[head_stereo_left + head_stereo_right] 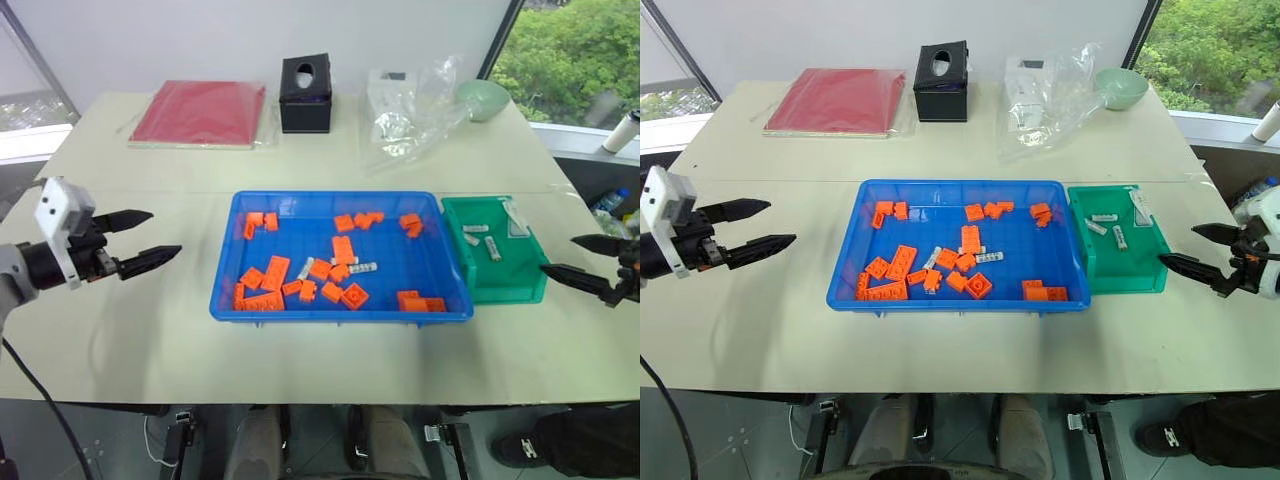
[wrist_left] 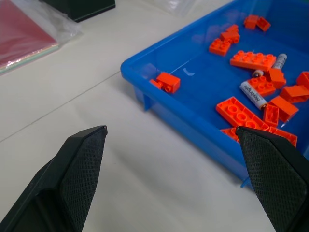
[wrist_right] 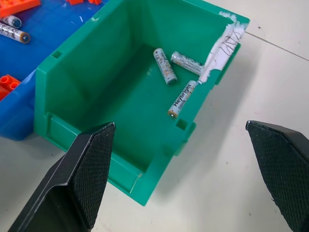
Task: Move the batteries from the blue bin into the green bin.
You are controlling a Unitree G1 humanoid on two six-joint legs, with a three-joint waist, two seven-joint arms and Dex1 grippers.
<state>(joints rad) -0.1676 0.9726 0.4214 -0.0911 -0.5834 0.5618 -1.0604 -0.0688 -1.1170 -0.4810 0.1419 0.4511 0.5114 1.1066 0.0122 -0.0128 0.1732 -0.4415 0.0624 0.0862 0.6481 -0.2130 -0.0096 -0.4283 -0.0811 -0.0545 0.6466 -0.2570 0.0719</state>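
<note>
The blue bin [image 1: 400,262] lies mid-table, holding orange bricks and two batteries [image 1: 362,268] [image 1: 305,267]; the left wrist view shows them among the bricks [image 2: 253,94] [image 2: 279,60]. The green bin [image 1: 505,275] touches its right side and has three batteries [image 3: 165,72] [image 3: 187,60] [image 3: 182,99] on its floor. My left gripper [image 1: 162,233] hovers open over the table left of the blue bin, with nothing between its fingers. My right gripper [image 1: 560,255] is open and empty just right of the green bin, pointing at it.
Several orange bricks [image 1: 342,248] are scattered in the blue bin. Along the table's far side are a red folder [image 1: 200,112], a black tissue box [image 1: 305,93], a crumpled clear bag [image 1: 410,110] and a pale green bowl [image 1: 483,98].
</note>
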